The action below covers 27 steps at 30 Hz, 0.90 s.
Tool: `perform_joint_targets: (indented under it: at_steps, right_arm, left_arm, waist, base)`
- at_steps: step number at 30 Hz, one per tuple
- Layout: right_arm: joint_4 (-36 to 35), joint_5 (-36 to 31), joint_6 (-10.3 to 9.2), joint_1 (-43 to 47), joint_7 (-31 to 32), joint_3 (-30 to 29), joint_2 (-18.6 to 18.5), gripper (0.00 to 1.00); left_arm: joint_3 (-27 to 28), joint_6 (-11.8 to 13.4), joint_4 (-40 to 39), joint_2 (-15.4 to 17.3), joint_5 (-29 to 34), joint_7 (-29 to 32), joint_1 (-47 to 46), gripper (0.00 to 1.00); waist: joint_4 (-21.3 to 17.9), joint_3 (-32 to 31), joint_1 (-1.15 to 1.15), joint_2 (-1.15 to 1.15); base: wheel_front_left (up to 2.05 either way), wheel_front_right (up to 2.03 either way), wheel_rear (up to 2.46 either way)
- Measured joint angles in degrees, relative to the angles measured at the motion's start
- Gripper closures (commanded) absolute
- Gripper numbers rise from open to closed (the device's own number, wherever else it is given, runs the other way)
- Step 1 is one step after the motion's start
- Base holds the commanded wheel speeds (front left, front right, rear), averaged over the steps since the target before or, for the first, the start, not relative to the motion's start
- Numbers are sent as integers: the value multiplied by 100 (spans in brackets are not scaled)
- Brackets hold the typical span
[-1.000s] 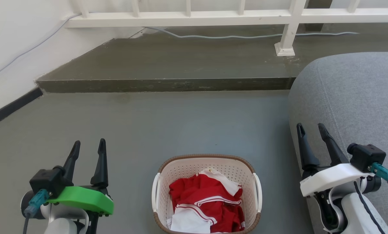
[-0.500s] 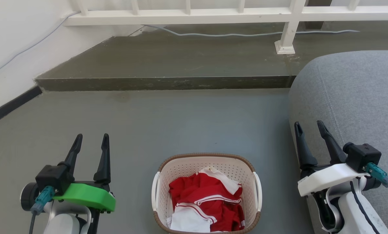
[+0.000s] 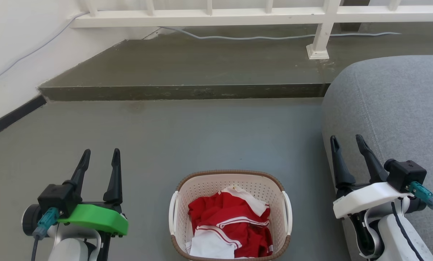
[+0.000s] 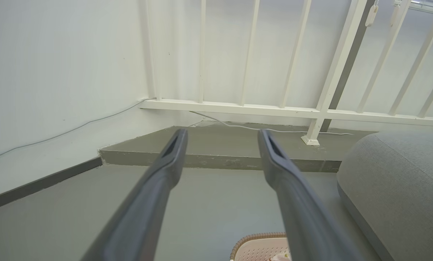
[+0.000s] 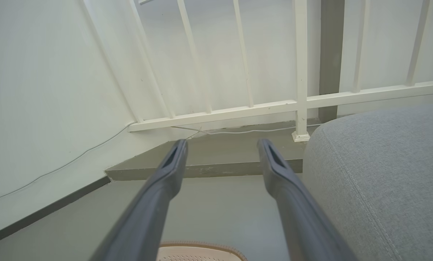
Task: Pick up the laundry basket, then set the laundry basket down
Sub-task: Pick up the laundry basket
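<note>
Since sat on floor (image 3: pixel 202 137) midway between left gripper (image 3: pixel 101 152) and right gripper (image 3: pixel 346 138) (both spread wide, empty), equally near either: laundry basket (image 3: pixel 216 188), one handle facing each.

left gripper (image 3: pixel 101 150) a little forward, apparently
</note>
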Motion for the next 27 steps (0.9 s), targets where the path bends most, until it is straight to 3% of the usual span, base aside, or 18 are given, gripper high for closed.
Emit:
perform_joint_targets:
  at_steps: [14,27]
  right_arm:
    - [31,-141,0,-4,0,-98,33,0]
    - [91,-140,-11,-160,0,-147,66,0]
  left_arm:
    - [55,-34,-35,-22,35,0,-2,0]
    - [62,-74,-89,-25,29,0,-259,0]
  waist:
    - [-87,214,0,0]
    - [-164,958,0,0]
  base:
    - [0,0,0]
    - [0,0,0]
